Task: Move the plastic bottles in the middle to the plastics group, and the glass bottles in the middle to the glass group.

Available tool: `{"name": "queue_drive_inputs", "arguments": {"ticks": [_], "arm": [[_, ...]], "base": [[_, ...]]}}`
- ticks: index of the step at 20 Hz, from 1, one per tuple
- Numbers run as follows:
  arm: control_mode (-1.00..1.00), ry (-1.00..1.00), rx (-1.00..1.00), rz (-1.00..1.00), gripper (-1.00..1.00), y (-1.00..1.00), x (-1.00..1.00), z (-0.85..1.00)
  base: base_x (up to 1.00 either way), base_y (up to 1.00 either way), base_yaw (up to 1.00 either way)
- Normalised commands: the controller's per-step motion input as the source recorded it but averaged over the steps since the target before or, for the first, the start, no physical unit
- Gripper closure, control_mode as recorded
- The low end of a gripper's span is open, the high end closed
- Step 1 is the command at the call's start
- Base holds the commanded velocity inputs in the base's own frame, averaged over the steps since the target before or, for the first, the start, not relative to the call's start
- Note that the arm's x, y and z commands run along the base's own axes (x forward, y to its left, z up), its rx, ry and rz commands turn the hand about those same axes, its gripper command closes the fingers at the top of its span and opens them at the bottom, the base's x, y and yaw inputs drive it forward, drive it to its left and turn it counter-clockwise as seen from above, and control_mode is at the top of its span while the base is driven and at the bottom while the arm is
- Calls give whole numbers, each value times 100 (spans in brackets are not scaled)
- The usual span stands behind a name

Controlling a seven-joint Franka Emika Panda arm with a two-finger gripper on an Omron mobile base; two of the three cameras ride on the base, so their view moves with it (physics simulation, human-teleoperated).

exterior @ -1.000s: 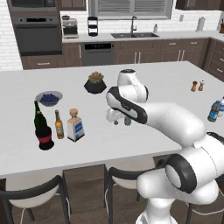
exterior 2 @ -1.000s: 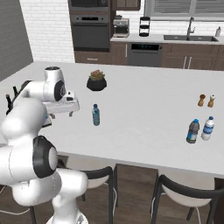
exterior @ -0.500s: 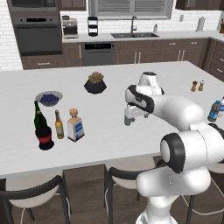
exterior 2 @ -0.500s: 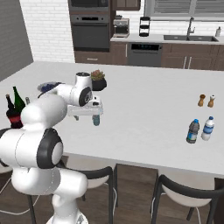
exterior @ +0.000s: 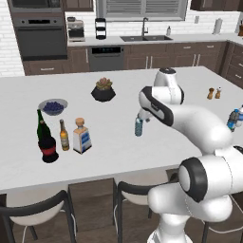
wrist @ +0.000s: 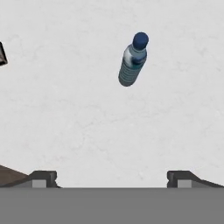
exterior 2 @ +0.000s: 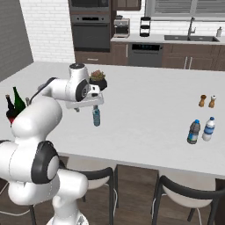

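Note:
A small clear bluish water bottle [exterior: 138, 126] [exterior 2: 96, 117] with a blue cap stands alone mid-counter. My gripper [exterior: 142, 116] [exterior 2: 88, 105] hovers just above and beside it, open, with nothing between its fingers. In the hand view the bottle [wrist: 132, 65] lies ahead, off to the upper right of the gripper [wrist: 112, 179]. At the left stand a tall green bottle [exterior: 42, 126], a slim amber bottle [exterior: 63, 135], a square blue-labelled bottle [exterior: 81, 136] and a dark round-bellied bottle [exterior: 48, 149]. Two water bottles [exterior 2: 193, 132] [exterior 2: 209, 128] stand at the right.
A potted plant [exterior: 103, 89] sits behind the middle bottle, and a bowl of blueberries [exterior: 52, 106] behind the left bottles. Salt and pepper shakers [exterior: 214, 93] stand far right. Dark stools [exterior: 35, 218] line the counter's front edge.
The arm has shifted a short way right, bringing the hand over the small water bottle. The gripper stayed open. No bottle has moved.

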Motion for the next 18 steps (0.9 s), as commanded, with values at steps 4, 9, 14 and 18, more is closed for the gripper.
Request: {"name": "queue_drive_inputs", "arguments": {"ticks": [4,9,14,18], "arm": [[-100,0,-5,0,-100,-2,19,2],[-100,0,1,0,-100,-1,30,0],[-100,0,2,-3,-100,0,40,-10],[-100,0,0,-2,-100,0,42,-23]], "base": [[0,0,0],[0,0,0],[0,0,0],[0,0,0]]}}
